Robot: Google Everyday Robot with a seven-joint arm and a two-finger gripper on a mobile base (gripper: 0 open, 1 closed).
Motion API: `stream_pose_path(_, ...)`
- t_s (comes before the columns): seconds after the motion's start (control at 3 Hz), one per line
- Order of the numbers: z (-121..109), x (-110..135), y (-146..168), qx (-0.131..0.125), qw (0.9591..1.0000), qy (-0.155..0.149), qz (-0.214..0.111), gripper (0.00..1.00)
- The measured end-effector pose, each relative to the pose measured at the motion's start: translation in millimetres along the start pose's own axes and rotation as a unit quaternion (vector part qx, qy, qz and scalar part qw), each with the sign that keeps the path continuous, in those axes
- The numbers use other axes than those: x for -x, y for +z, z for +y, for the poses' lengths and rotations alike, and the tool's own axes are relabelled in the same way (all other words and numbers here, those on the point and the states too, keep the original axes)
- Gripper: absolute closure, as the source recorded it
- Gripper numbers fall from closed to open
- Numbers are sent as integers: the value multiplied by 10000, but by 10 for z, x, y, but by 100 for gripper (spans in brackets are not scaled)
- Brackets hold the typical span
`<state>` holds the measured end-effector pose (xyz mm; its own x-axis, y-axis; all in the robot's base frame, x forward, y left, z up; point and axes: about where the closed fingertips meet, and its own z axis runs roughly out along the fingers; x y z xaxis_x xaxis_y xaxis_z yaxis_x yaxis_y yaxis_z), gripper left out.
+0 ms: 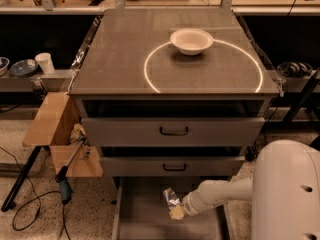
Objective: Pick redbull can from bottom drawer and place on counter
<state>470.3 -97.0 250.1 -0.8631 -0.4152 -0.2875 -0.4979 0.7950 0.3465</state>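
Observation:
The redbull can point(170, 197), small, silver and crinkled, is tilted inside the open bottom drawer point(142, 219), near its middle. My gripper point(176, 212) reaches in from the right on a white arm and is shut on the can's lower end, with the yellowish fingertips just below it. The can appears slightly raised off the drawer floor. Above the drawers, the counter point(115, 59) is a grey-brown top marked with a bright white circle.
A white bowl point(191, 40) sits on the counter at the circle's far edge. Two shut grey drawers with black handles point(174, 130) overhang the bottom drawer. A cardboard box point(55, 129), a tool and cables lie left. My white body point(287, 194) fills the lower right.

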Motion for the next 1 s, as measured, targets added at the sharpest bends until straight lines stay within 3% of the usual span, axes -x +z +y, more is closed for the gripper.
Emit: stream_pose_path(1.0,35,-234,-402,-138,9999,-67,-42,100)
